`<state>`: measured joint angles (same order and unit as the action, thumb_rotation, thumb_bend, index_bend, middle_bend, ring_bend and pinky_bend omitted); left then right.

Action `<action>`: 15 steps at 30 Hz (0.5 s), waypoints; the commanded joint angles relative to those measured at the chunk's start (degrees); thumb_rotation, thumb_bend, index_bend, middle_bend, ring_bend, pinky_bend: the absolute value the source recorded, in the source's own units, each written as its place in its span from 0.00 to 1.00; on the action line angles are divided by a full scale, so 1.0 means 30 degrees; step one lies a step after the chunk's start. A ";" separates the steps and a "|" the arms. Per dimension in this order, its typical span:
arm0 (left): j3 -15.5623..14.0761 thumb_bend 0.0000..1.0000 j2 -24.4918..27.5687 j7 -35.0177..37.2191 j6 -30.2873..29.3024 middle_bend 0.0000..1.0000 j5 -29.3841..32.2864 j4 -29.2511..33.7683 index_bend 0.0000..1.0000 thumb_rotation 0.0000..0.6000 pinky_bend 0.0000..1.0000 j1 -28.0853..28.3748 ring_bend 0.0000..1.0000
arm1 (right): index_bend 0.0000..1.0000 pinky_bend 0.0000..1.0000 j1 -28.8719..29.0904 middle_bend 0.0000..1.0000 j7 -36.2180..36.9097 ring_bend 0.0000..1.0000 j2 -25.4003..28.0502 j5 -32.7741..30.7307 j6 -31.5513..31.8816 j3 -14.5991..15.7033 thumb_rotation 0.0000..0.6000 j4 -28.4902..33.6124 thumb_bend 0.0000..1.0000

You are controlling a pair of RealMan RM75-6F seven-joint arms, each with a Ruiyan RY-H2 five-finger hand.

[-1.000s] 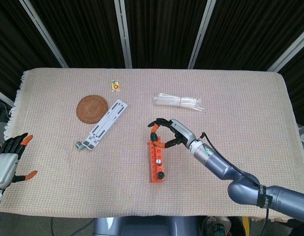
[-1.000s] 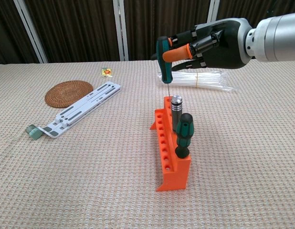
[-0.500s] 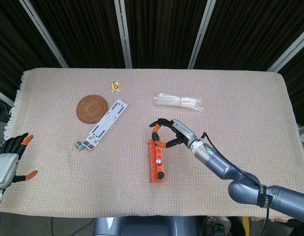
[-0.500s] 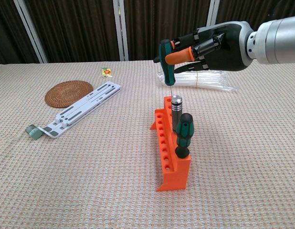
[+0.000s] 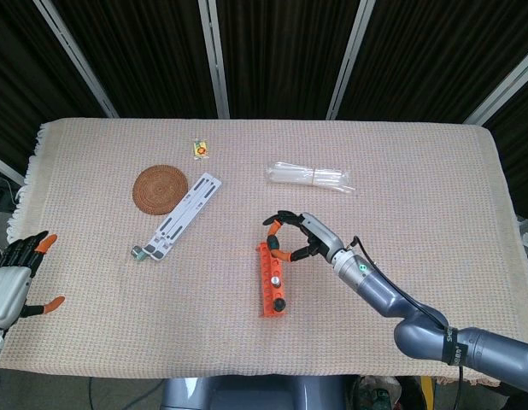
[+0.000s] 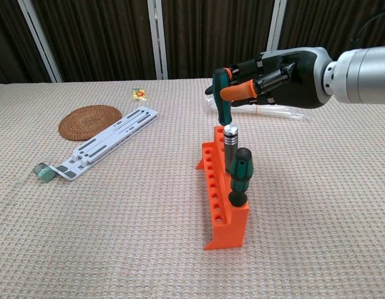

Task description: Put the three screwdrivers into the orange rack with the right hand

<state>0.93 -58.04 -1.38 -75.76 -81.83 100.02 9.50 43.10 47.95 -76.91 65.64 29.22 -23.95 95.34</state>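
With two screwdrivers (image 6: 238, 176) standing in the rack (image 6: 218, 205) at frame centre, we judge only the third (image 6: 223, 103), gripped by the right hand (image 6: 273, 78), left.

Held screwdriver (image 6: 222, 99) shaft hidden behind silver-handled screwdriver (image 6: 230, 148).

Right hand (image 6: 276, 78) clenched, left hand (image 5: 12, 278) spread.

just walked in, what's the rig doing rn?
The right hand holds a green-handled screwdriver upright over the far end of the orange plastic rack. Two tools already stand in the rack: a metal-capped grey one and a green-and-black-handled one. The left hand is open at the table edge, holding nothing. A round woven coaster and white slotted bracket lie untouched.
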 commanded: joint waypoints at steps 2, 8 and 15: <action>-0.0004 0.15 0.0000 0.0053 0.0006 0.00 -0.0021 -0.0022 0.01 1.00 0.00 0.0005 0.00 | 0.67 0.00 -0.0175 0.23 0.0198 0.00 -0.0212 0.0317 0.0174 0.0172 1.00 -0.0119 0.40; -0.0028 0.15 -0.0028 0.0142 0.0017 0.00 -0.0083 -0.0098 0.01 1.00 0.00 0.0009 0.00 | 0.66 0.00 -0.0406 0.23 0.0401 0.00 -0.0571 0.0823 0.0550 0.0494 1.00 -0.0297 0.33; -0.0049 0.15 -0.0069 0.0234 0.0007 0.00 -0.0118 -0.0185 0.01 1.00 0.00 -0.0006 0.00 | 0.64 0.00 -0.0514 0.22 0.0422 0.00 -0.1004 0.1203 0.0885 0.0925 1.00 -0.0567 0.24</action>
<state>0.78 -58.24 -0.67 -75.74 -82.19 99.46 9.48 41.59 49.19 -79.85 69.18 31.80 -21.25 93.70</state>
